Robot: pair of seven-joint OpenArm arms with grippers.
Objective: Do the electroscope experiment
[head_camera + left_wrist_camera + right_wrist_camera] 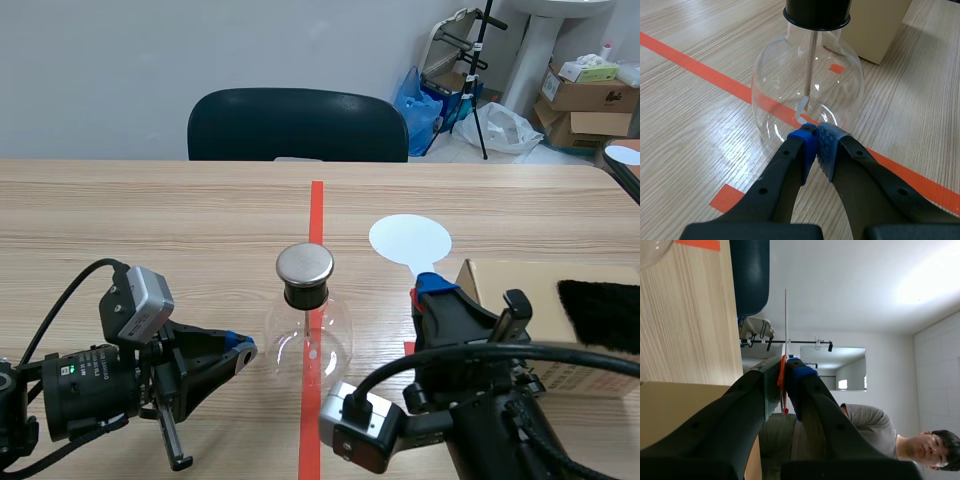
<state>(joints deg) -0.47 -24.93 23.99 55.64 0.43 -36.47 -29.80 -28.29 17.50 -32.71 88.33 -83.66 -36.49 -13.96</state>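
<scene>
Electroscope [307, 322] stands upright on the tabletop [150, 230], midway between the left and right edges and closer to the near edge, directly over the orange-red tape line. It is a clear round glass flask with a black stopper and a flat metal cap [305, 263]. A thin rod [811, 60] hangs inside it, ending in small pale leaves.

Left gripper [244, 350] lies low over the near-left part of the tabletop, fingers closed on nothing. Its blue pads [805, 145] are pressed together at the flask's lower wall; whether they touch the glass cannot be settled.

Right gripper [433, 288] sits just right of the flask, clamped on the handle of a white round paddle [410, 240], whose disc lies ahead of the fingers toward the far edge. In the right wrist view the paddle appears edge-on as a thin blade between the pads [799, 377].

Cardboard box [520, 285] occupies the near-right corner, with a black furry pad [600, 312] on top.

Surface is pale wood-grain. A dark chair [298, 125] stands at the far edge before a plain light wall. Blue bags [420, 100], a white bag and stacked cartons [590, 100] sit on the floor beyond the far-right corner; their print is too small to read. A person in a grey shirt [865, 425] shows past the right gripper
</scene>
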